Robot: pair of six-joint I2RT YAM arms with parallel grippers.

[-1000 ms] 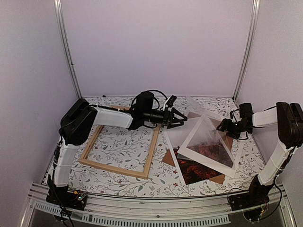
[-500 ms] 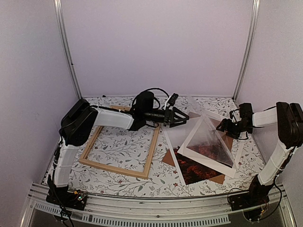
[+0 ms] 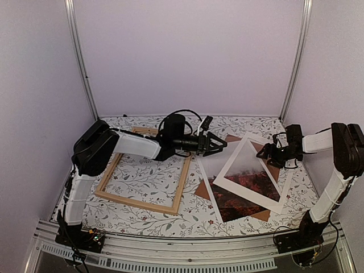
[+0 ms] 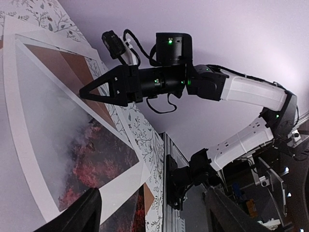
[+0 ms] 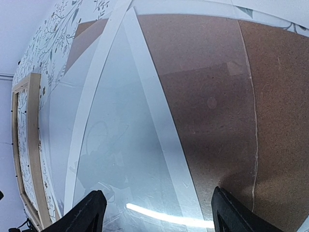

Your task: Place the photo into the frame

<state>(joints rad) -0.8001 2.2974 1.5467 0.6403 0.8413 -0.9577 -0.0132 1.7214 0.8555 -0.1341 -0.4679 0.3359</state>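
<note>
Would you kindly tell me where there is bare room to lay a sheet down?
Bare tablecloth lies inside the frame and along the near strip before the rail. The right half is crowded: photo, white mat and backing board stacked, left gripper and right gripper over them.

Frame point(image 3: 136, 203) opening reachable from near side; left arm point(image 3: 133, 142) spans far corner. White mat point(image 3: 245, 193) overlies photo point(image 3: 234, 206) (near corner exposed). Narrow cloth strip between lies free.
</note>
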